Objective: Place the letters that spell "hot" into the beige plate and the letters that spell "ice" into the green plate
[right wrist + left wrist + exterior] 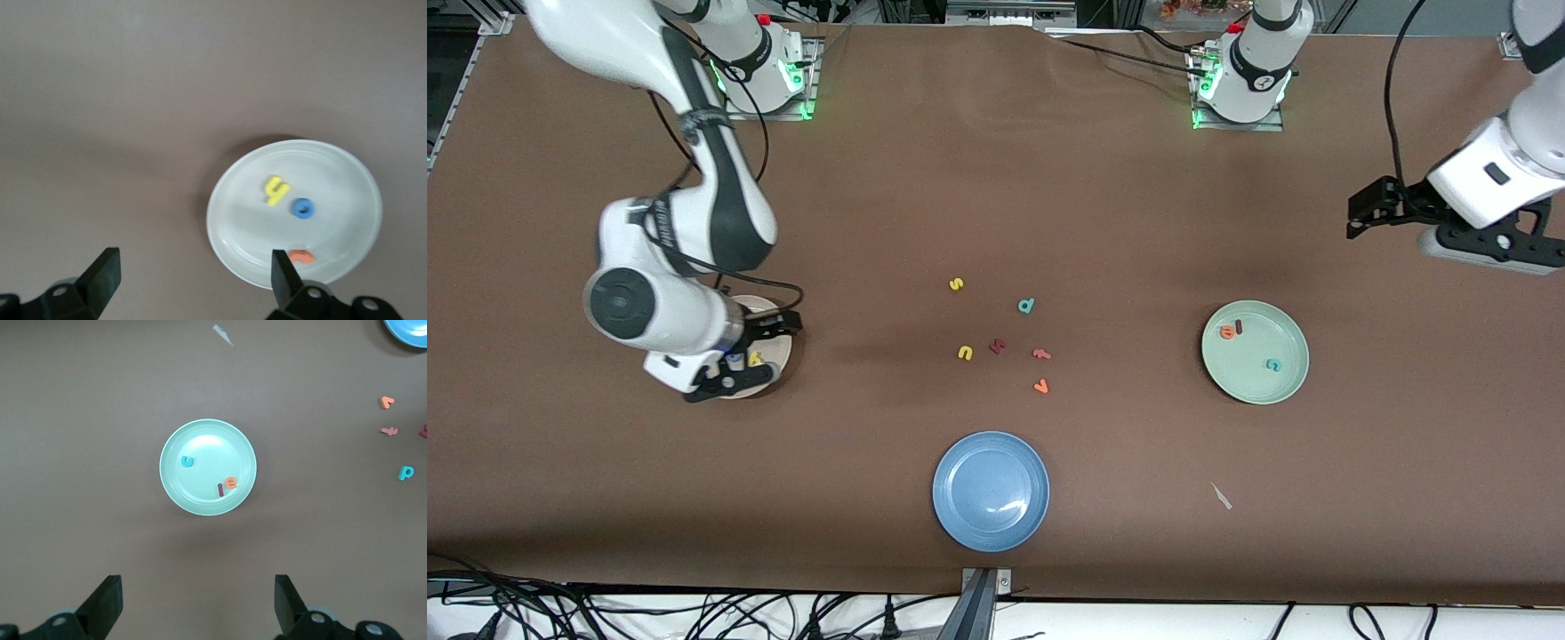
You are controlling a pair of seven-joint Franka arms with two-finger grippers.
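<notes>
Right wrist view shows the right gripper (pixel 190 280) with its fingers apart and nothing between them, above the edge of the beige plate (pixel 347 173). In this plate lie the yellow "h" (pixel 275 191), the blue "o" (pixel 303 209) and the orange "t" (pixel 301 257). The left gripper (pixel 199 603) is also spread wide and empty, high over bare table toward the left arm's end, and this arm seems to wait. The green plate (pixel 173 487) holds the teal "c" (pixel 188 461), the dark red "i" (pixel 221 491) and the orange "e" (pixel 231 482). So both words look complete. The good move now, I think, is to lift the right gripper straight up, so the fingers do not knock the plate or its letters. The spare letters (pixel 1005 342) and the blue plate (pixel 991 491) should stay untouched.
</notes>
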